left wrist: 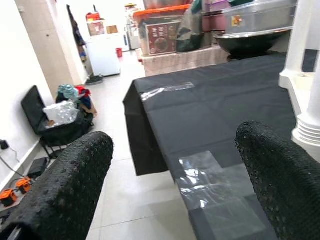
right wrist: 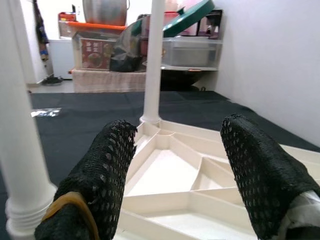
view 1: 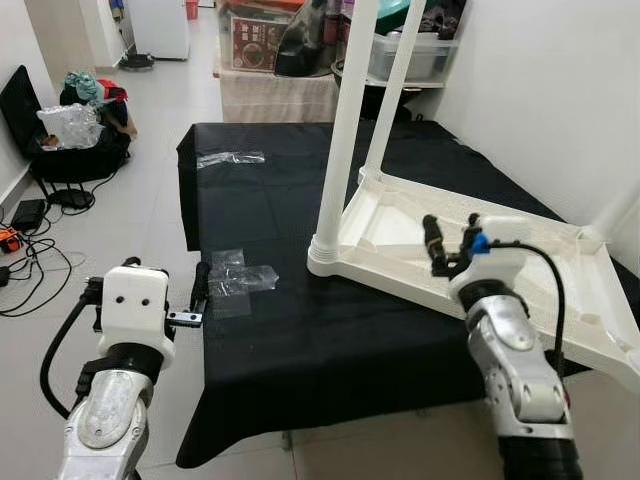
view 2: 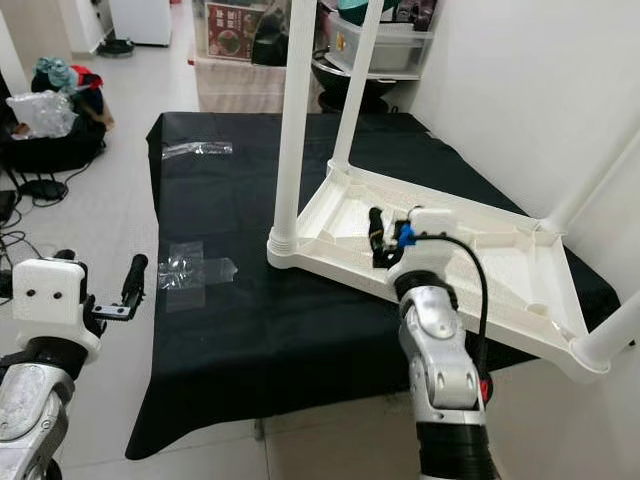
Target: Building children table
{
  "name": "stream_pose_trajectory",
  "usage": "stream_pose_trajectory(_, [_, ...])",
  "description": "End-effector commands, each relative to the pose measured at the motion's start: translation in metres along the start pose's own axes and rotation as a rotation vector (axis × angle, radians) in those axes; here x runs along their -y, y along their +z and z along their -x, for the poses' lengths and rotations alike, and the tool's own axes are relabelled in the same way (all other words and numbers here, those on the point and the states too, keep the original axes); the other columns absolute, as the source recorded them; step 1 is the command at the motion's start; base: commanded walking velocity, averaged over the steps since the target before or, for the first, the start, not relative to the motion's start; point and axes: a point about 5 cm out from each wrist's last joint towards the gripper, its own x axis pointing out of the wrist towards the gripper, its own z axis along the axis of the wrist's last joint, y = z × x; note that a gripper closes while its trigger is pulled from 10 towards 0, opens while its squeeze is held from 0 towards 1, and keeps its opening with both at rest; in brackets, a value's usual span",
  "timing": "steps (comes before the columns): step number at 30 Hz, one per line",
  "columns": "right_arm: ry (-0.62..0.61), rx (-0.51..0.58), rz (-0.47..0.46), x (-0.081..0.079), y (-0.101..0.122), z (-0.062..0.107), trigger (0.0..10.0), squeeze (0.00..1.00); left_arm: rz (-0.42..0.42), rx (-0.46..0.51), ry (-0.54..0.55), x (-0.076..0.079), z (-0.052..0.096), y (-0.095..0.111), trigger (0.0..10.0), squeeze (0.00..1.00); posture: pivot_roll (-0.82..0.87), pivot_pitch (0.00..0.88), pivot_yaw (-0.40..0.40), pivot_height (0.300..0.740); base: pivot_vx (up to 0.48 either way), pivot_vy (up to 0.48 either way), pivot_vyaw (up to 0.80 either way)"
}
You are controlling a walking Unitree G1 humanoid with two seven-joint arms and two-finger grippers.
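A white plastic children's table top [view 1: 392,232] lies upside down on a black-clothed table [view 1: 300,345]. One white leg [view 1: 338,130] stands in its near left corner and a second leg [view 1: 397,80] rises at the far corner; two more legs [view 2: 600,180] stand at the right side. My right gripper [view 1: 451,243] hovers open over the top's ribbed underside, nothing between its fingers [right wrist: 100,170]. My left gripper [view 1: 166,290] is open and empty at the cloth's left edge, above the floor; its fingers [left wrist: 70,185] stand wide apart.
Clear plastic wrap [view 1: 240,276] lies on the cloth near my left gripper, another piece [view 1: 231,158] farther back. A white wall [view 1: 540,90] is close on the right. Storage boxes [view 1: 410,50] stand behind the table. A black bag with clutter [view 1: 75,130] and cables [view 1: 30,260] lie on the floor at left.
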Motion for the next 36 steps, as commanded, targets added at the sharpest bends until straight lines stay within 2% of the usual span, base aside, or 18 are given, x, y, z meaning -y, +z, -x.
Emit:
stream_pose_trajectory(1, [-0.038, 0.0, 0.0, 0.0077, 0.0007, -0.0039, 10.0, 0.0, -0.019, 0.005, 0.002, -0.0029, -0.0031, 0.0027, 10.0, 0.0, 0.1, 0.0, -0.124, 0.74, 0.33, 0.0, 0.0])
stream_pose_trajectory(7, [-0.045, -0.004, -0.011, 0.0064, -0.0001, -0.0047, 10.0, 0.0, -0.008, 0.014, 0.016, -0.006, -0.0063, 0.0066, 10.0, 0.0, 0.1, 0.0, -0.122, 0.74, 0.341, 0.0, 0.0])
stream_pose_trajectory(26, [-0.066, -0.019, -0.027, 0.0027, -0.0024, -0.005, 10.0, 0.0, -0.007, 0.003, -0.006, -0.0024, -0.006, 0.0075, 10.0, 0.0, 0.1, 0.0, -0.123, 0.74, 0.333, 0.0, 0.0])
stream_pose_trajectory(36, [-0.107, -0.021, -0.027, 0.0067, -0.0018, -0.0048, 10.0, 0.0, 0.017, -0.011, -0.012, -0.0012, -0.0055, 0.0062, 10.0, 0.0, 0.1, 0.0, -0.119, 0.74, 0.0, 0.0, 0.0])
